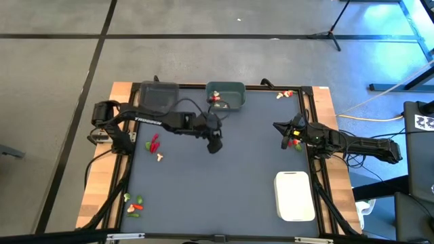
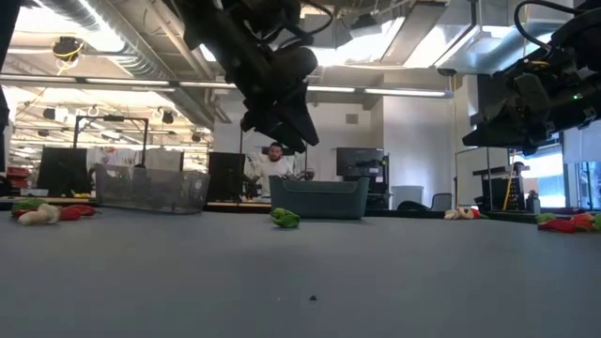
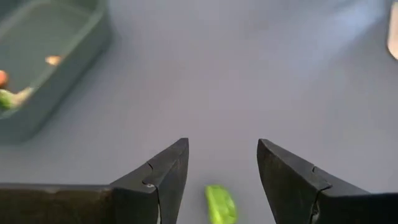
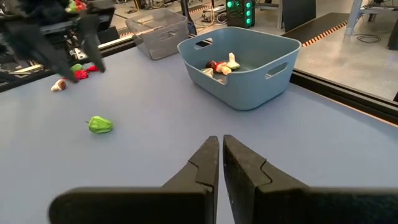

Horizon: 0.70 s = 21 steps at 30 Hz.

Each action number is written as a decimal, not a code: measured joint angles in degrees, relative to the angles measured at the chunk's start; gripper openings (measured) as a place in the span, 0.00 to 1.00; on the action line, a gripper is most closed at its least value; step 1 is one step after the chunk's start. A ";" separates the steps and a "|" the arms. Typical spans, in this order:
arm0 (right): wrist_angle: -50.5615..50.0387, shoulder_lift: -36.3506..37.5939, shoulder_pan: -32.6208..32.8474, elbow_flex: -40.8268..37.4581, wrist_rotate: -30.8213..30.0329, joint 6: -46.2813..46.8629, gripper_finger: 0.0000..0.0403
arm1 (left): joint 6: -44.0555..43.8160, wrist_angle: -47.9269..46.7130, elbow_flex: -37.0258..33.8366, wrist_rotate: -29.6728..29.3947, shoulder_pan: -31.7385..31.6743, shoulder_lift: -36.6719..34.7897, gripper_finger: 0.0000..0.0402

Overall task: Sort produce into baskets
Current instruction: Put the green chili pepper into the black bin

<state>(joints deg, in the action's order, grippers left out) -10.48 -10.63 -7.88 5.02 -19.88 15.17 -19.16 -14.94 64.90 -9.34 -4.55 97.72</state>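
Note:
My left gripper [image 3: 222, 146] hangs open over the middle of the table [image 1: 215, 144], its fingers slanting down. A small green piece [image 3: 221, 204] lies on the table below and between the fingers, untouched; it also shows in the low view [image 2: 285, 218]. A teal bin [image 1: 227, 95] at the far edge holds a few pieces [image 4: 222, 65]. Left of it stands a dark grey bin [image 1: 157, 98]. A white tray [image 1: 295, 196] lies near right. My right gripper [image 4: 221, 140] waits shut at the table's right side [image 1: 285, 132].
A red chili-like piece [image 1: 154, 142] and a tan piece [image 1: 160, 157] lie on the left. More pieces sit at the near left corner [image 1: 134, 203], the far right corner [image 1: 285, 95] and beside my right gripper [image 1: 295, 144]. A raised rim [image 1: 203, 86] borders the table.

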 joint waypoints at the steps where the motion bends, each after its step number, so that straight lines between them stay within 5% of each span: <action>1: 0.00 0.00 0.00 0.00 0.00 -0.01 0.06 | -0.01 0.18 0.00 -0.01 0.57 0.10 0.46; 21: -0.07 0.02 -0.02 -0.02 0.01 -0.01 0.06 | -0.38 -3.32 0.00 -5.11 3.56 10.13 0.46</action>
<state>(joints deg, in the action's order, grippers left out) -10.55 -10.61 -7.90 4.99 -19.87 15.16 -19.54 -18.26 64.90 -14.46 -0.99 107.84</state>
